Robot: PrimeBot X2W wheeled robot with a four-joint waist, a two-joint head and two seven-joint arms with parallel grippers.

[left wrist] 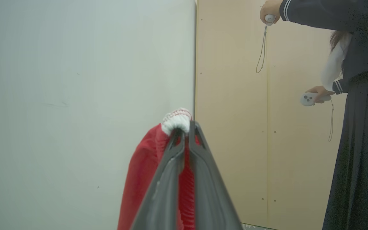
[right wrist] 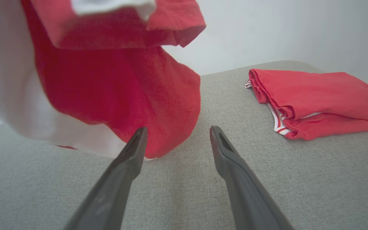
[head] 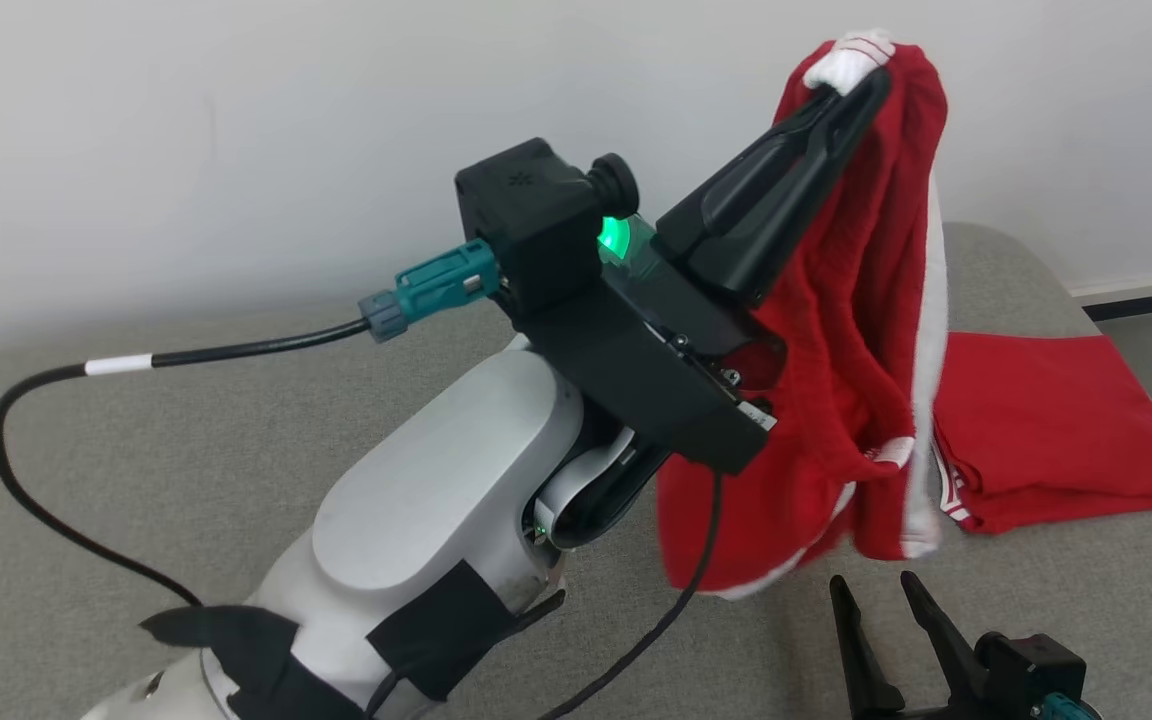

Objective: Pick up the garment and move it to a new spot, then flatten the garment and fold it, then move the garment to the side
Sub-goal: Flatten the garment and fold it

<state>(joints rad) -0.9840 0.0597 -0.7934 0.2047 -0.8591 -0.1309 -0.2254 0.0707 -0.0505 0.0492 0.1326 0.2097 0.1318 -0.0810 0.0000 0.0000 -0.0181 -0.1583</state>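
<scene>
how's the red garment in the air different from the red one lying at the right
The hanging garment dangles above the grey surface, pinched at its white ribbed edge by the left gripper; the folded garment lies on it, untouched. The hanging one droops bunched; the folded one is flat. Both are red with white trim.

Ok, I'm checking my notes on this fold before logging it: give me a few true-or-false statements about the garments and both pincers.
1. The left pincer is shut on the hanging garment. True.
2. The right pincer grips that garment's hem. False: it is open and empty, close to the hem.
3. A folded garment lies on the grey surface. True.
4. The hanging garment is spread flat. False: it dangles bunched from the left pincer.
</scene>
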